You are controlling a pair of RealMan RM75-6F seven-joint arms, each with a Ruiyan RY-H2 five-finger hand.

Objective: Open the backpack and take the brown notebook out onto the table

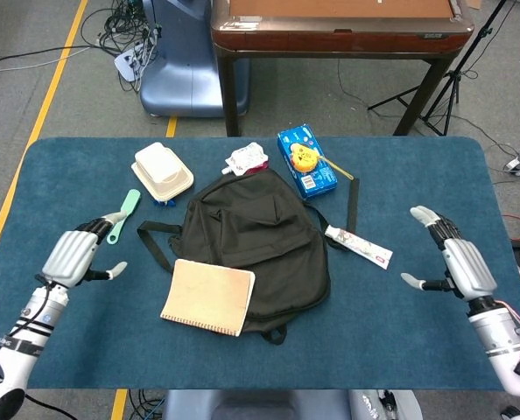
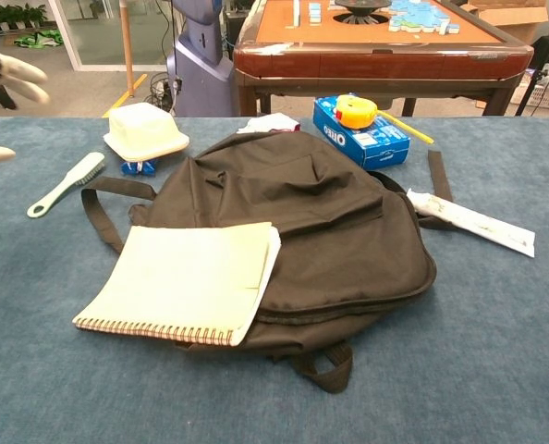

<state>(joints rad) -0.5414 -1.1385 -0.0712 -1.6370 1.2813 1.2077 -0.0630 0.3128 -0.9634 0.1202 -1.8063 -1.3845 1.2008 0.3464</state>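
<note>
Left hand (image 1: pixel 70 255) hovers at the frame's left edge, fingers spread, holding nothing; right hand (image 1: pixel 457 262) hovers at the right edge, likewise spread and empty. 1 notebook (image 1: pixel 207 297) lies flat at lower centre, overlapping 1 backpack (image 1: pixel 256 236). 1 brush (image 1: pixel 123 215) lies near the left hand.

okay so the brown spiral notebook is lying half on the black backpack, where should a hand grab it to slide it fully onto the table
Grip the brown spiral notebook at its near left corner, coming from the robot's left with the left hand. That corner lies over bare blue table, while the far right part rests on the black fabric backpack.
</note>
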